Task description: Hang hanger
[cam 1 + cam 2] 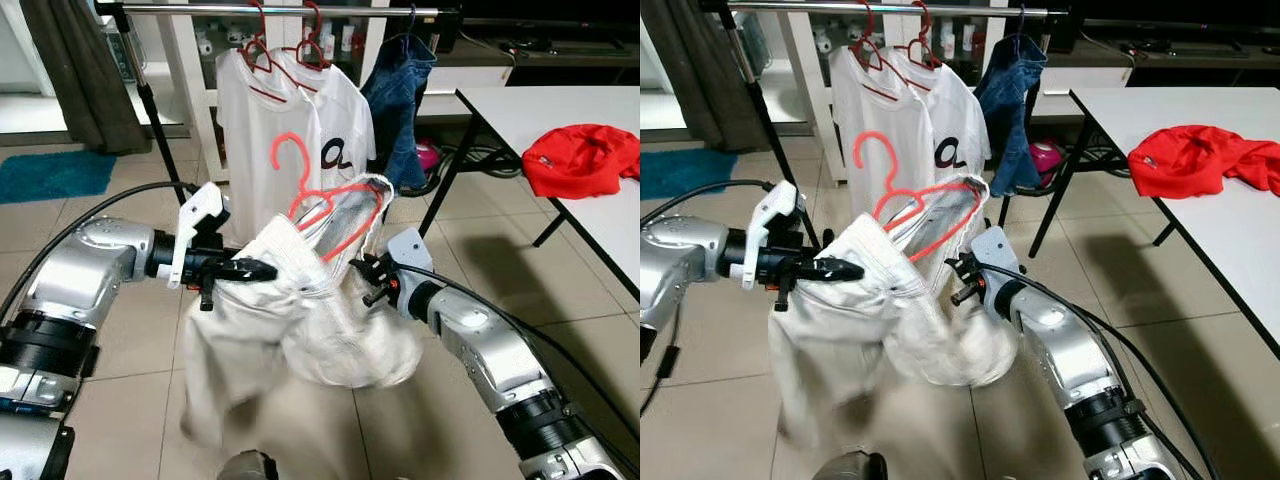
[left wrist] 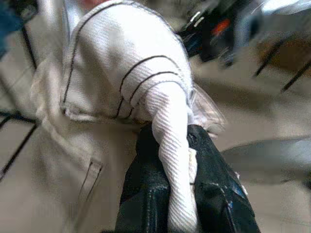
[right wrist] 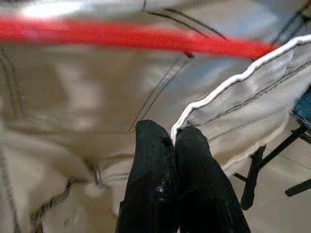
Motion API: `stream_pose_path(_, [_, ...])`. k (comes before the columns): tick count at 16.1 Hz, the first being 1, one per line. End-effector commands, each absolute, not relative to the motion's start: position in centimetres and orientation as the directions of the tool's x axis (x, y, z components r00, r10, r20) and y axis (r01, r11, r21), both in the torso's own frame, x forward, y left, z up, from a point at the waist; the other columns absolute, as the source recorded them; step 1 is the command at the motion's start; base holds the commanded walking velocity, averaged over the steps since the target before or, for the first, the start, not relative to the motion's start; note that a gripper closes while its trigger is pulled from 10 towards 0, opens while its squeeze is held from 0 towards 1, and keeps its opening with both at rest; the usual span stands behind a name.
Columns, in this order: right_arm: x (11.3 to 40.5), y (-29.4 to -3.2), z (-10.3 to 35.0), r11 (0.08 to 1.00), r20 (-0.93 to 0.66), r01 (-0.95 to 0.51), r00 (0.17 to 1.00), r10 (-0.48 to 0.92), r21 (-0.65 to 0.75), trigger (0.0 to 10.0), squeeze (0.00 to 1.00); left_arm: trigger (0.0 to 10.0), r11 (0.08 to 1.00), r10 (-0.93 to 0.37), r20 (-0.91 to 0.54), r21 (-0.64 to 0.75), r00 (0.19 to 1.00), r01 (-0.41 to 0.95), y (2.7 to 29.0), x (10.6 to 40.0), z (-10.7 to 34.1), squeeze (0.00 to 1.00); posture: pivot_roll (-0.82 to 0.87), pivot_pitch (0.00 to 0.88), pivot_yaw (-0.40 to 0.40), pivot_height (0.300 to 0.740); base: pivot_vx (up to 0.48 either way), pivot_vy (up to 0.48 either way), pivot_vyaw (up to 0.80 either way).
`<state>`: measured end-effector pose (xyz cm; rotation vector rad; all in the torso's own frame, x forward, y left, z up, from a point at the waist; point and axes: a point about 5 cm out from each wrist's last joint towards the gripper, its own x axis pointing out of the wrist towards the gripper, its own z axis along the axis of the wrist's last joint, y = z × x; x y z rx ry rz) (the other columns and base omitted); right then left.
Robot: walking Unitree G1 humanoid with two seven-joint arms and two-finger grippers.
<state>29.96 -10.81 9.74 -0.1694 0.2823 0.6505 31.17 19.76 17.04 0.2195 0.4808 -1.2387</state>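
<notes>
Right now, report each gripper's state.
Left gripper: shut on the white trousers.
Right gripper: shut on the trousers' edge, near the red hanger.

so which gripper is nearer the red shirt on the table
Right. The right gripper grips the trousers on the red shirt's side; the left gripper is farther off.

The red hanger [image 1: 335, 205] is partly buried in the white trousers [image 1: 300, 320], its lower bar partly in view; the trousers' hanging legs blur toward the floor [image 1: 120, 400]; the right tool [image 1: 362, 272] has its tips in plain view on the cloth's edge; the tabletop [image 1: 590, 190] is cut off at the right edge; the left wrist view's background is smeared beyond reading.
</notes>
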Motion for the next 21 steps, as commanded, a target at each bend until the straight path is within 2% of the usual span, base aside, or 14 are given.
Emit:
stream_pose_path(1, [29.9,-11.0,10.0,0.779,-0.294,-0.622,0.760,0.580,-0.072,0.0,0.00,0.0,0.360,-0.809,-0.493,0.011,0.319,0.933,20.0,32.1,18.1,0.00,-0.04,0.000,0.012,0.740,0.000,0.000,0.00])
stream_pose_path(4, [30.8,-12.9,10.6,0.832,-0.292,-0.545,0.816,0.499,-0.100,0.0,0.00,0.0,0.492,-0.655,-0.602,0.119,0.457,0.863,21.9,33.3,17.0,0.00,-0.04,0.000,0.011,0.740,0.000,0.000,0.00])
stream_pose_path(6, [32.1,-14.9,12.8,0.874,-0.237,-0.473,0.867,0.439,-0.109,0.0,0.00,0.0,0.580,-0.510,-0.655,0.218,0.558,0.785,23.5,34.1,16.0,0.00,-0.04,0.000,0.010,0.740,0.000,0.000,0.00])
stream_pose_path(8, [32.6,-15.9,14.9,0.892,-0.187,-0.447,0.884,0.427,-0.074,0.0,0.00,0.0,0.601,-0.420,-0.688,0.277,0.592,0.749,24.2,34.3,15.0,0.00,-0.04,0.000,0.007,0.740,0.000,0.000,0.00])
stream_pose_path(10, [32.9,-16.3,16.8,0.902,-0.133,-0.431,0.894,0.428,0.004,0.0,0.00,0.0,0.574,-0.421,-0.714,0.268,0.559,0.774,23.8,34.0,13.8,0.00,-0.04,0.000,0.006,0.740,0.000,0.000,0.00])
stream_pose_path(12, [32.9,-15.6,18.3,0.884,-0.089,-0.464,0.880,0.467,0.050,0.0,0.00,0.0,0.547,-0.479,-0.720,0.202,0.502,0.812,22.4,33.6,12.5,0.00,-0.05,0.000,0.005,0.740,0.000,0.000,0.00])
stream_pose_path(13, [32.8,-14.5,19.3,0.861,-0.062,-0.501,0.860,0.507,0.084,0.0,0.00,0.0,0.496,-0.551,-0.716,0.132,0.428,0.859,20.7,33.1,11.5,0.00,-0.05,0.000,0.004,0.740,0.000,0.000,0.00])
stream_pose_path(14, [32.8,-14.3,19.5,0.857,-0.058,-0.508,0.856,0.513,0.083,0.0,0.00,0.0,0.482,-0.567,-0.717,0.109,0.404,0.869,20.1,32.9,11.1,0.00,-0.05,0.000,0.004,0.740,0.000,0.000,0.00])
stream_pose_path(16, [33.0,-14.1,20.3,0.859,-0.055,-0.506,0.858,0.511,0.080,0.0,0.00,0.0,0.383,-0.575,-0.768,0.052,0.282,0.922,18.5,31.8,8.9,0.00,-0.07,0.000,0.010,0.740,0.000,0.000,0.00])
stream_pose_path(21, [33.2,-15.1,21.1,0.879,-0.078,-0.475,0.875,0.477,0.042,0.0,0.00,0.0,0.370,-0.483,-0.842,0.053,0.241,0.928,19.0,30.9,6.7,0.00,-0.10,0.000,0.018,0.740,0.000,0.000,0.00])
